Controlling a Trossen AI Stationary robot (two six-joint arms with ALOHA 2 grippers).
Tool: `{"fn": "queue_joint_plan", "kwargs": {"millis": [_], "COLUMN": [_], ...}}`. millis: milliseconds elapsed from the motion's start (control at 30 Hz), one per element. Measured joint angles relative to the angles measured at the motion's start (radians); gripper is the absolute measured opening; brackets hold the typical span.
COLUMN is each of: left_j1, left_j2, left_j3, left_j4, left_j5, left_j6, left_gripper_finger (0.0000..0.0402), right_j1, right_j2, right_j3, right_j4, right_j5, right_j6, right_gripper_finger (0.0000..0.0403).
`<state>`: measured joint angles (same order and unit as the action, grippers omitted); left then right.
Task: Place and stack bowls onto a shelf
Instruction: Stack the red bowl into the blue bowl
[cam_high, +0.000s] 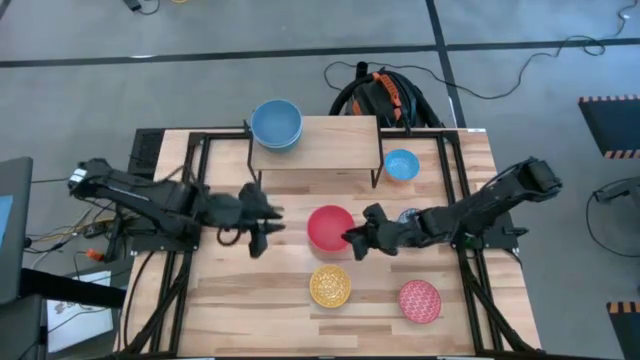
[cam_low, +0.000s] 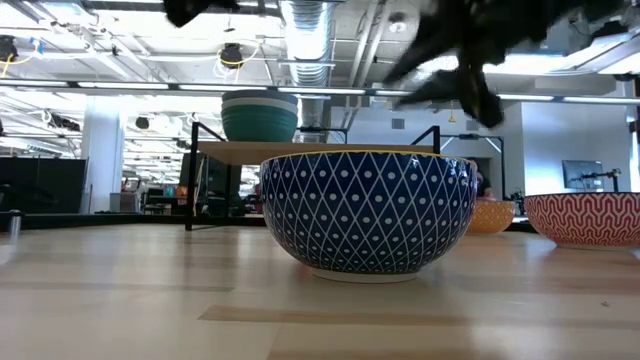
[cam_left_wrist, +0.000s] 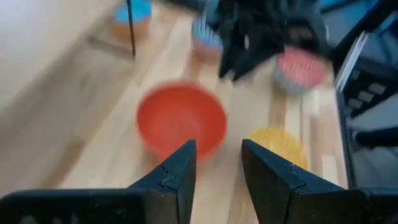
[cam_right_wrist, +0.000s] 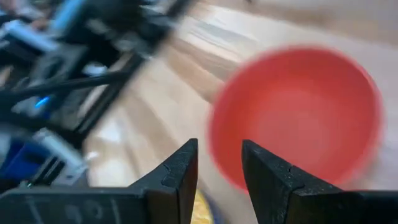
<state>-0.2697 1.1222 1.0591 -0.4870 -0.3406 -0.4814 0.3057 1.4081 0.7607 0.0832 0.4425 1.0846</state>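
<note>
The red bowl stands on the table in front of the shelf, between my two grippers. My left gripper is open, just left of it and apart from it. My right gripper is open at the bowl's right near rim; the right wrist view shows the bowl just ahead of its fingers. A stack of bowls with a blue one on top stands on the shelf's left end; it shows a green bowl from the side.
A plain blue bowl stands on the table right of the shelf. The blue-patterned bowl is mostly under my right arm. The yellow-patterned bowl and the pink-patterned bowl stand toward the near edge.
</note>
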Motion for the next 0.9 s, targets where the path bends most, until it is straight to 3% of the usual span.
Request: {"fn": "queue_joint_plan", "kwargs": {"millis": [167,333,533,733,900], "left_j1": [-0.053,-0.054,-0.040,-0.037,0.010], "left_j2": [0.034,0.035,0.031,0.016,0.034], "left_j3": [-0.051,-0.100,-0.100,-0.100,-0.099], "left_j4": [-0.029,-0.027,-0.154,-0.289,-0.227], "left_j5": [-0.031,-0.039,-0.115,-0.162,-0.159], "left_j6": [-0.108,-0.144,-0.238,-0.290,-0.270], "left_gripper_finger": [0.0114,0.0114,0.0121,0.0165,0.0195], "right_j1": [-0.043,-0.051,-0.089,-0.142,-0.153], "right_j2": [0.074,0.087,0.101,0.150,0.179], "right_j3": [0.044,0.123,0.238,0.261,0.259], "right_j4": [-0.151,-0.353,-0.635,-0.648,-0.655], "right_j5": [-0.007,-0.012,-0.007,-0.038,-0.093], "right_j6": [0.170,0.192,0.205,0.197,0.261], "right_gripper_finger": [0.0150,0.0150,0.0150,0.0170,0.0204]}}
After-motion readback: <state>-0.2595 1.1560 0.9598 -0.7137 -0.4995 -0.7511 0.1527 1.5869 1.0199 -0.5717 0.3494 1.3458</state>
